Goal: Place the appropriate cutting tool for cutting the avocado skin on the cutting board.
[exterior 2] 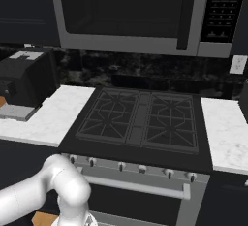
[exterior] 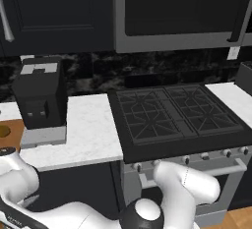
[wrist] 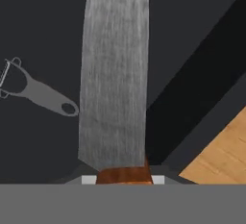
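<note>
The cutting tool [wrist: 114, 74], a knife with a grey blade and an orange handle, fills the middle of the hand view, blade pointing away from the hand. My gripper [wrist: 123, 180] is shut on its orange handle at the bottom edge. The knife hangs above a dark surface. The reddish-brown cutting board [exterior: 12, 133] peeks in at the far left of the counter in the left base view. A small olive-yellow avocado [exterior: 3, 131] lies on it, cut off by the frame edge. The arm bends low at the bottom of both base views.
An all-grey Y-shaped peeler [wrist: 36, 91] lies on the dark surface left of the blade. A black boxy appliance [exterior: 42, 100] on a grey base stands beside the board on the white counter [exterior: 88, 129]. The stove [exterior: 172, 115] is to the right, with wooden floor [wrist: 221, 155] below.
</note>
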